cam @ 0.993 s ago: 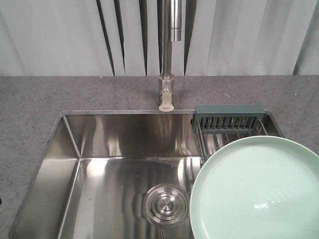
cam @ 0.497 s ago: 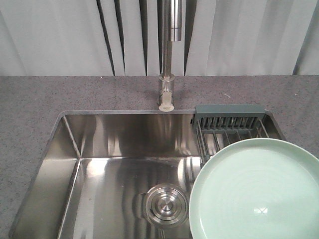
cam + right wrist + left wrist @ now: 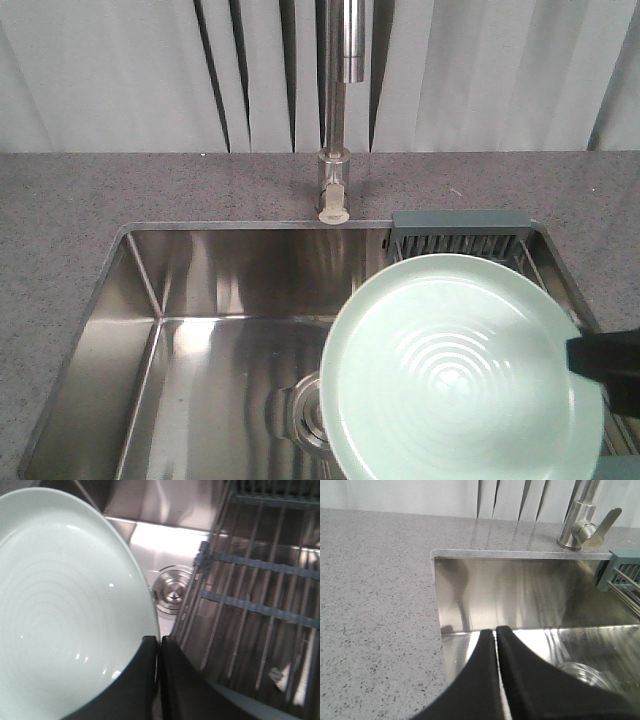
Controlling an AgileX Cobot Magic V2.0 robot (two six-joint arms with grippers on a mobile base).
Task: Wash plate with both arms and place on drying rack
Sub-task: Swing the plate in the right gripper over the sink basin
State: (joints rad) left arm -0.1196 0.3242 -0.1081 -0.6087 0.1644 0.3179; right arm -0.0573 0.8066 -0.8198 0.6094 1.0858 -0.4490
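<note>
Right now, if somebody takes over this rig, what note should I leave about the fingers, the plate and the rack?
Left gripper: fingers shut, holding nothing, over the left part of the sink.
Right gripper: fingers shut on the rim of the plate.
Plate: held above the sink, beside the drying rack, not on it.
Done: plate is grasped. No water shows at the tap.
Left: wash with both arms, then set the plate on the rack.

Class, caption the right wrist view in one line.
Right tool pinches the mint-green plate by its rim over the sink, beside the drying rack.
</note>
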